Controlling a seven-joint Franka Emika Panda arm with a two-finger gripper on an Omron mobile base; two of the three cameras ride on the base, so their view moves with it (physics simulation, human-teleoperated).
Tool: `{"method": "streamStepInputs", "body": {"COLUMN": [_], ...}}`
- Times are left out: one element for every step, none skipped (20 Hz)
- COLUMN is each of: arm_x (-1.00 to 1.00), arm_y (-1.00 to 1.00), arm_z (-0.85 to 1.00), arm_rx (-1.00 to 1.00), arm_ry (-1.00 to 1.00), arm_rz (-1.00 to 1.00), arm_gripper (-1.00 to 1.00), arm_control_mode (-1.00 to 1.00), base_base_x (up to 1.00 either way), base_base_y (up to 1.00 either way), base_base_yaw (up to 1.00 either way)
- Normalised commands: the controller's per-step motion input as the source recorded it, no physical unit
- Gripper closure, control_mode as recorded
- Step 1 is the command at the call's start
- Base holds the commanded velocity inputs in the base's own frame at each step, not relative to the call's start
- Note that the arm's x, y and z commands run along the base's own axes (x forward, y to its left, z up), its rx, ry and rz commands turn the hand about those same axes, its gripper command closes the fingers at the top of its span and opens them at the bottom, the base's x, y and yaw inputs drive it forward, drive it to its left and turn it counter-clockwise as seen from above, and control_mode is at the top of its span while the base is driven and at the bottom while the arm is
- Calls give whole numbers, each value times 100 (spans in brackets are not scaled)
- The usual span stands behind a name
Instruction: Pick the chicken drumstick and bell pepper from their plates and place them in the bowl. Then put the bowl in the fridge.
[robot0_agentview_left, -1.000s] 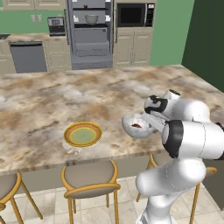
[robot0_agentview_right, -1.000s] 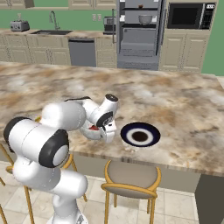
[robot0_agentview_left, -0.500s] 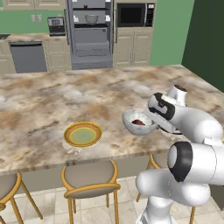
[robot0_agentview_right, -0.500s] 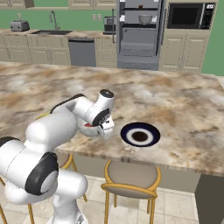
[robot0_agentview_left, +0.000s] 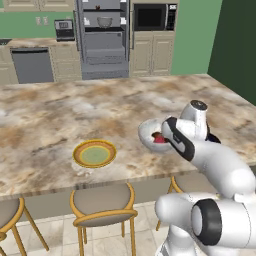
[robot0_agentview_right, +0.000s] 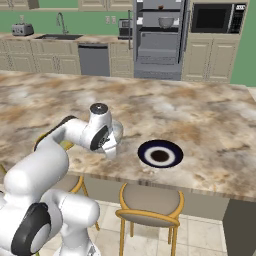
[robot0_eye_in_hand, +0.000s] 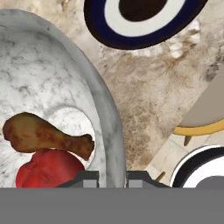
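A: Much hidden?
B: The bowl (robot0_agentview_left: 148, 134) near the table's front edge is half behind the arm; inside, the chicken drumstick (robot0_eye_in_hand: 46, 136) rests on the bell pepper (robot0_eye_in_hand: 50, 170), cut off below.
A: The arm?
B: Folded low, gripper (robot0_eye_in_hand: 112, 177) jaws clamped on the bowl's rim, beside the dark plate (robot0_agentview_right: 160, 153).

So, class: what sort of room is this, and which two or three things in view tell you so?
A rendered home kitchen, it seems. A marble-look island counter with stools fills the foreground; behind it stand a fridge with its doors open, a microwave set among cream cabinets, and a sink.
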Motion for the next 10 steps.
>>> {"method": "streamStepInputs", "body": {"arm_x": [-8, -11, -12, -11, 0, -1, 0, -6, -10, -15], "arm_y": [20, 21, 23, 24, 25, 25, 27, 25, 22, 18], "arm_z": [28, 24, 18, 6, 0, 0, 0, 0, 0, 0], "arm_rx": [0, 0, 0, 0, 0, 0, 1, 9, 13, 15], "arm_ry": [-3, -4, -7, -7, -1, -2, -5, -4, -5, -4], "arm_rz": [-23, -26, -27, -29, -27, -26, -26, -27, -27, -26], "arm_gripper": [100, 100, 100, 100, 100, 100, 100, 100, 100, 100], "arm_control_mode": [-100, -100, -100, -100, -100, -100, -100, -100, -100, -100], "base_base_x": [0, 0, 0, 0, 0, 0, 0, 0, 0, 0], "base_base_y": [0, 0, 0, 0, 0, 0, 0, 0, 0, 0], "base_base_yaw": [0, 0, 0, 0, 0, 0, 0, 0, 0, 0]}}
